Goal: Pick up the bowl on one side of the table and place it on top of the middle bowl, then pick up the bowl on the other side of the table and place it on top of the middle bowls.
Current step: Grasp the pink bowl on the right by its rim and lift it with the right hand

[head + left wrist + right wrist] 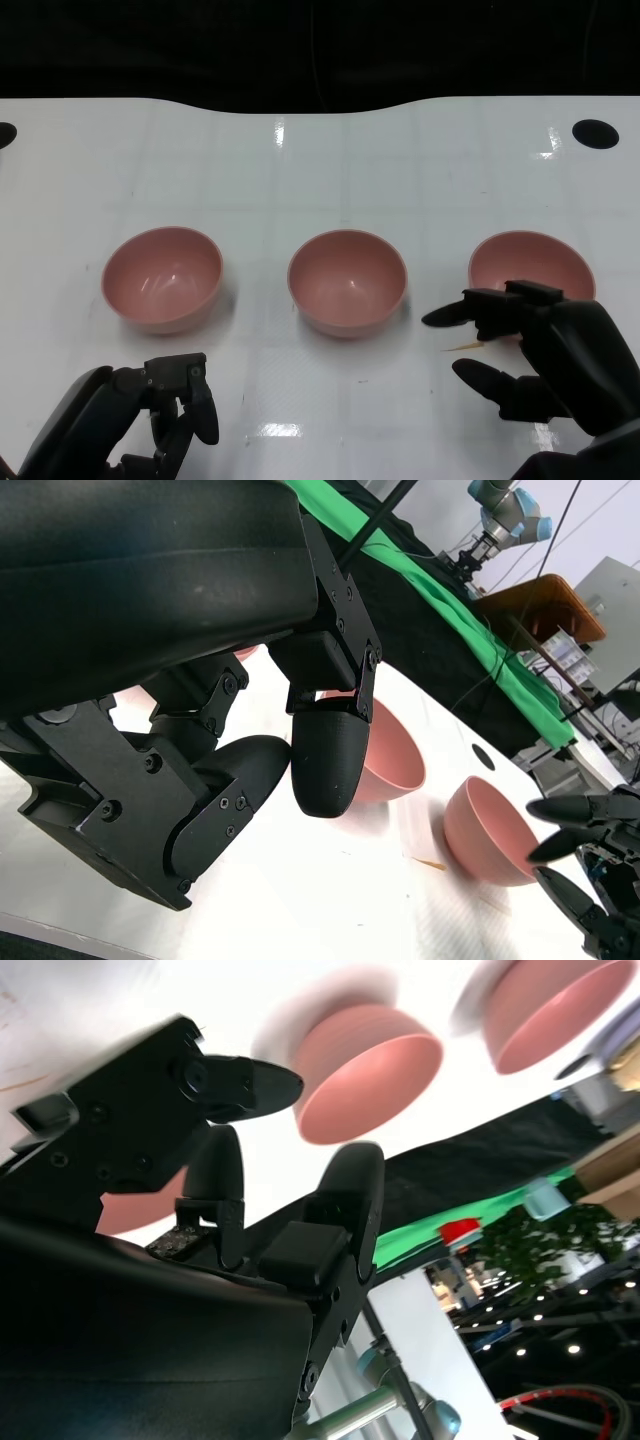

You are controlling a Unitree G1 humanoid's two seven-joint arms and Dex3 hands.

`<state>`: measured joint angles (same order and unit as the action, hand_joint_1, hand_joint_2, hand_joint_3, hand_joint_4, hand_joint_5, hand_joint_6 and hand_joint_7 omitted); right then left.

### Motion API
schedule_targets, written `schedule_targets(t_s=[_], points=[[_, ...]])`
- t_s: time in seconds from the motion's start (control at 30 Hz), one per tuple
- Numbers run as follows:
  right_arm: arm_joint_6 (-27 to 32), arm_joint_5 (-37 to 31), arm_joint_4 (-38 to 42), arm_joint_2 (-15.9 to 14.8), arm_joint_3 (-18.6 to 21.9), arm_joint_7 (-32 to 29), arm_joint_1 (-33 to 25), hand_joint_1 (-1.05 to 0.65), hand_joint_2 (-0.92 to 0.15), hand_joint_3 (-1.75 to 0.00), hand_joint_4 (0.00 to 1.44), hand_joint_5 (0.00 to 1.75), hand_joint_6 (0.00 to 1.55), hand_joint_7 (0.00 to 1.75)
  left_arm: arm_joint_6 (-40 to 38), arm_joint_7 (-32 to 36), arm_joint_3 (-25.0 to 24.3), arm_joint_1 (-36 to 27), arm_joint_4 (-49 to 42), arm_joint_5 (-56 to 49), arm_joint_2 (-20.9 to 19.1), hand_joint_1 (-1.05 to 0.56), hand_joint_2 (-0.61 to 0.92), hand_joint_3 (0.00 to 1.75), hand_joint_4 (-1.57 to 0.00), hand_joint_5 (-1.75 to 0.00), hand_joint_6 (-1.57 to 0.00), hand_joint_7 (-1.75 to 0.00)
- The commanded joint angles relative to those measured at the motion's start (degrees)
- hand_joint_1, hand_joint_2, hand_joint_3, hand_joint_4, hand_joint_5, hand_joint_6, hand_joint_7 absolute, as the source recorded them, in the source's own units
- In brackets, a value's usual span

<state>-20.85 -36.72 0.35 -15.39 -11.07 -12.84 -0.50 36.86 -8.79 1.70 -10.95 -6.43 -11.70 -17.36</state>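
Observation:
Three pink bowls stand in a row on the white table: the left bowl [162, 277], the middle bowl [347, 281] and the right bowl [530, 262]. My right hand [545, 350] hovers at the right bowl's near rim with its fingers spread and nothing in them. My left hand [150, 415] stays low at the front left, short of the left bowl, fingers curled in and empty. The left wrist view shows the middle bowl [392, 760], the right bowl [490, 832] and my right hand [592, 865] beside it. The right wrist view shows the middle bowl [370, 1075] and the left bowl [552, 1010].
The table [320, 170] has a curved far edge with a dark drop beyond it. A black hole [595, 133] sits at the back right corner. A thin tan sliver [462, 346] lies on the table by my right hand.

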Motion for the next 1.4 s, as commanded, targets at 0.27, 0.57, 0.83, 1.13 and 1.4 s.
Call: schedule_targets(t_s=[0.27,0.57,0.83,1.13,1.4], points=[[4.8,-4.6,-0.4,-0.5,1.0,-3.7,1.3,-0.51,-0.85,-0.02,0.17,0.83,0.43,0.24,-2.3,0.3,-0.2,-0.7,1.3,-0.2,-0.5,-0.16,0.3,1.54,-0.9,-1.71,-0.81,-1.51],[13.5,-9.7,-2.2,-1.6,0.7,-0.8,2.6,-0.59,-0.86,0.0,0.0,0.82,0.3,0.15,-3.7,-0.2,0.5,-1.2,3.4,-0.5,-0.7,-0.14,0.25,1.59,-0.88,-1.72,-0.8,-1.51],[23.1,-15.6,-3.1,-1.7,-2.0,4.3,4.4,-0.6,-0.85,0.0,0.0,0.77,0.27,0.12,-3.4,-0.1,0.7,-0.9,3.3,0.0,-0.5,-0.14,0.26,1.59,-0.88,-1.71,-0.81,-1.5],[27.6,-19.3,1.0,-2.8,-4.5,6.6,7.8,-0.59,-0.86,0.0,0.08,0.64,0.3,0.07,-3.6,0.0,0.8,-0.8,4.1,-0.1,-0.4,-0.16,0.28,1.62,-0.89,-1.74,-0.81,-1.54],[31.7,-20.8,7.6,-3.1,-7.5,9.3,12.9,-0.56,-0.89,-0.01,0.16,0.57,0.35,0.05,-2.0,0.1,0.8,0.5,2.3,0.5,-0.2,-0.14,0.33,1.56,-0.87,-1.75,-0.79,-1.53]])
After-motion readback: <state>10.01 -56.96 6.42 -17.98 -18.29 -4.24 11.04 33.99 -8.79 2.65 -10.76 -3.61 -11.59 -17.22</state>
